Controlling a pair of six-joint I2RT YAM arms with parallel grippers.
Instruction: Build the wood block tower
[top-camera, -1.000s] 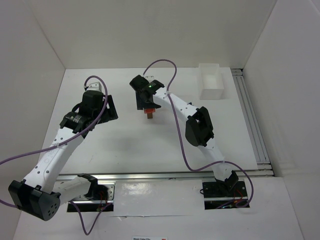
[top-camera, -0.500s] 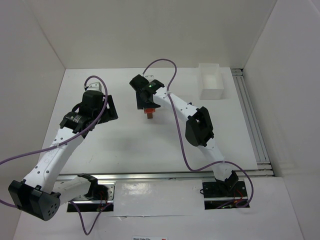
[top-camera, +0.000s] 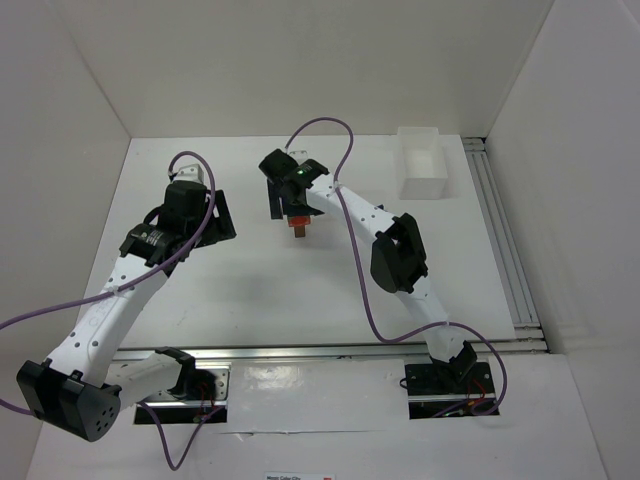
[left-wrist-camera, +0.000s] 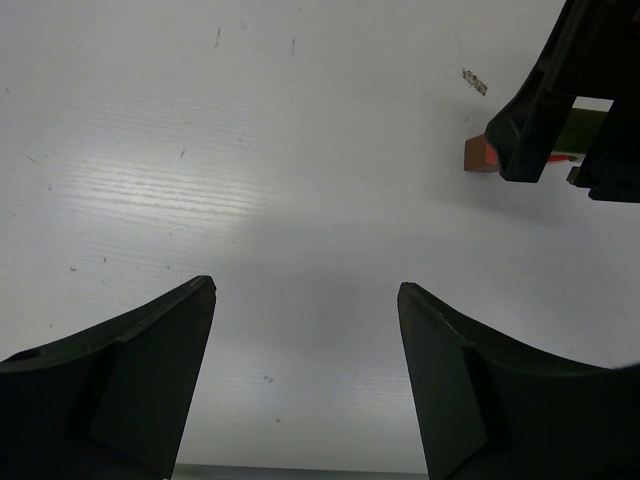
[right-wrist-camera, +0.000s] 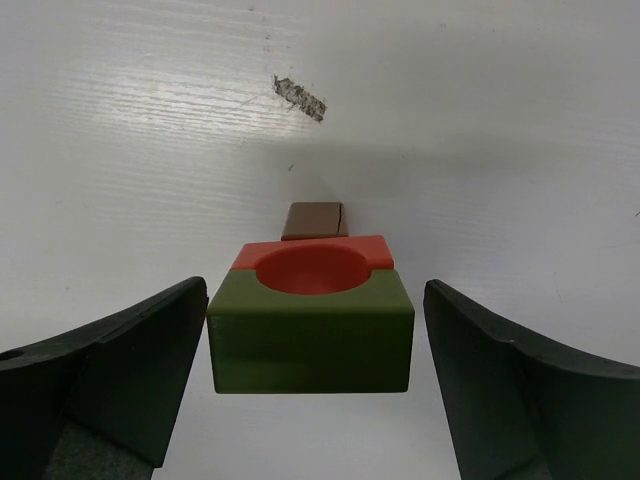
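Note:
The tower (top-camera: 298, 226) stands mid-table: a brown base (right-wrist-camera: 313, 220), a red notched block (right-wrist-camera: 312, 265) and a green block (right-wrist-camera: 310, 345) on top. My right gripper (right-wrist-camera: 316, 290) is open and straddles the green block. A clear gap shows on its right side, and the left finger (right-wrist-camera: 130, 370) sits close to the block's edge. In the top view the right gripper (top-camera: 285, 195) hangs right over the tower. My left gripper (left-wrist-camera: 305, 288) is open and empty over bare table, to the left of the tower (left-wrist-camera: 480, 155). In the top view the left gripper (top-camera: 215, 215) is at the left.
A white rectangular bin (top-camera: 422, 165) stands at the back right. A metal rail (top-camera: 500, 240) runs along the table's right edge. White walls close in the table on three sides. A small scuff mark (right-wrist-camera: 300, 98) lies beyond the tower.
The right gripper's jaws have spread wider around the green block. The left arm has not moved, and the tower stands as before.

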